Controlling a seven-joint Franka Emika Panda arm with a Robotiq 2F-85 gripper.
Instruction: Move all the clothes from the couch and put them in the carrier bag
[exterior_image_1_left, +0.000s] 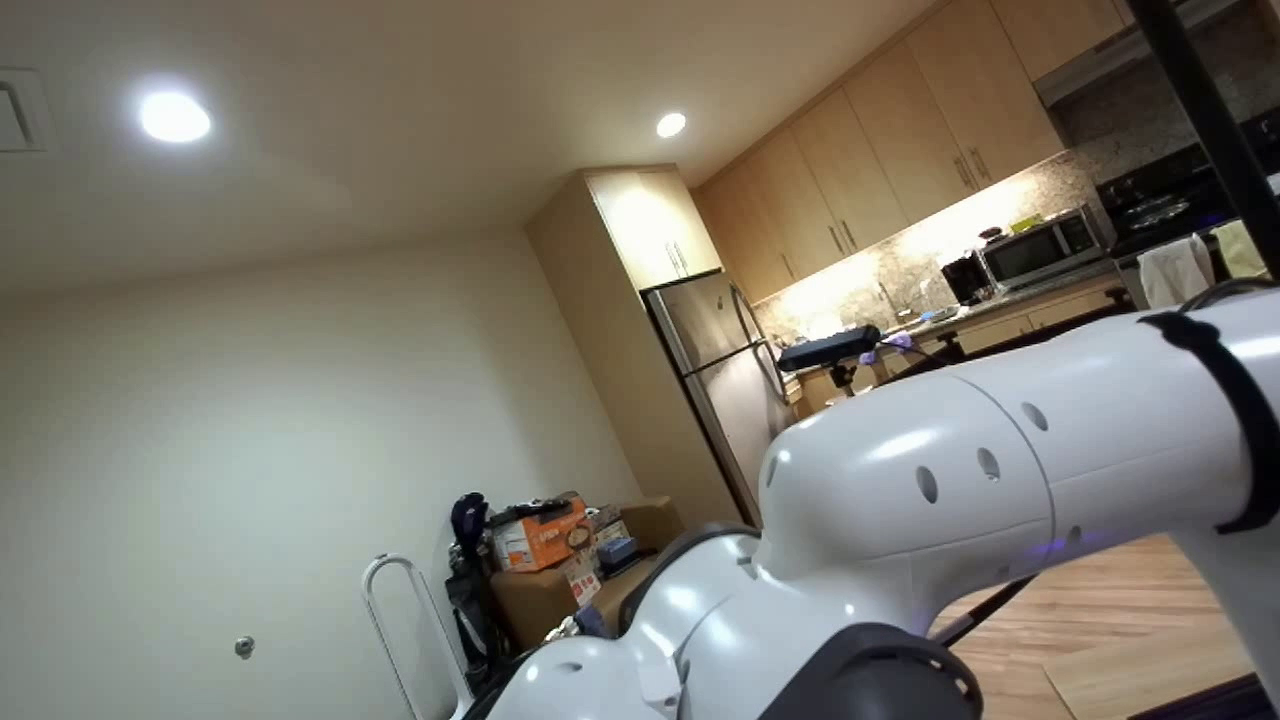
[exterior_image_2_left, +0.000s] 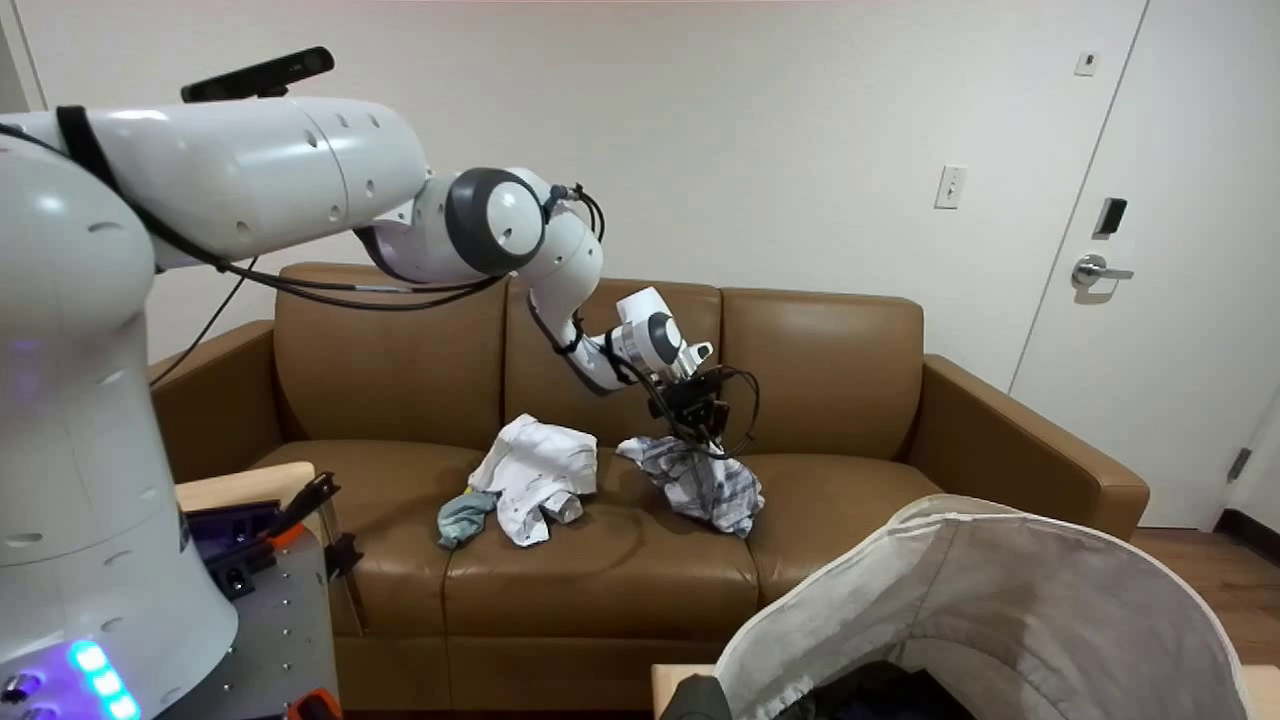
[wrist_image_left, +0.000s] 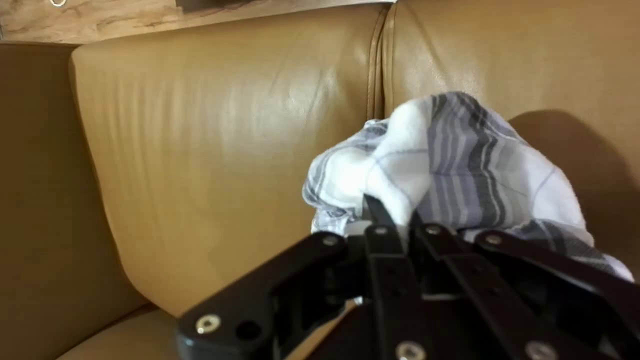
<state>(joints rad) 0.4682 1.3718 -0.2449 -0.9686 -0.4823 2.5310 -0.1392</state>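
A grey-and-white plaid garment lies bunched on the couch, near the seam between the middle and right cushions in that exterior view. My gripper points down at it. In the wrist view the gripper is closed around a white fold of the plaid garment, with cloth between its fingers. A white garment lies on the middle cushion, with a small teal cloth beside it. The beige carrier bag stands open at front right with dark contents inside. The garment's underside is hidden.
The couch's backrest rises behind the gripper and its armrest stands between couch and door. The robot base is at left. An exterior view shows the arm, with boxes and the kitchen beyond.
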